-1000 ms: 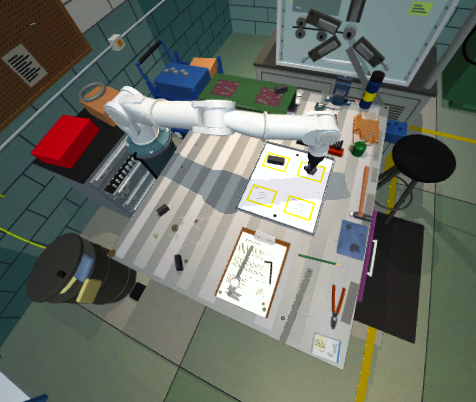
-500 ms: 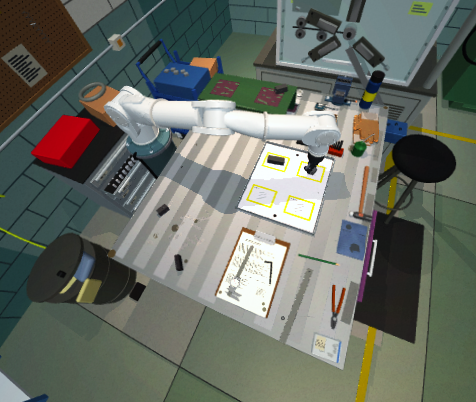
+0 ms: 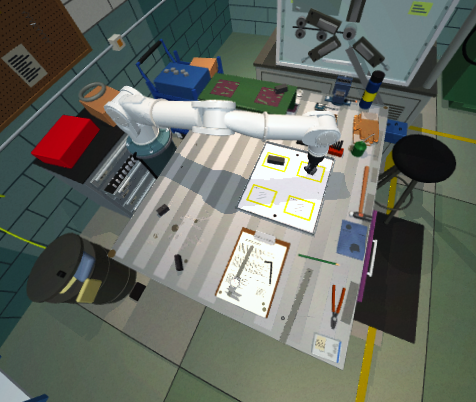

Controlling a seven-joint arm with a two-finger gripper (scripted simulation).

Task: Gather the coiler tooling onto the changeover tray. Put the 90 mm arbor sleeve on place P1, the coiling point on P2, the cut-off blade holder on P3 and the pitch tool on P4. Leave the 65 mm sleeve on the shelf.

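A small dark tooling piece is held in my closed gripper, low over the far right yellow-outlined place of the white changeover tray; I cannot tell which tool it is. A dark block-shaped part lies in the far left place. The two near places look empty. A small dark part lies on the striped bench to the left, and a dark cylinder lies nearer the front edge. A further dark piece rests on the green shelf behind the bench.
The coiling machine stands behind the bench. A clipboard lies in front of the tray, with a ruler and pliers to its right. A hammer, a green cup and a black stool are on the right.
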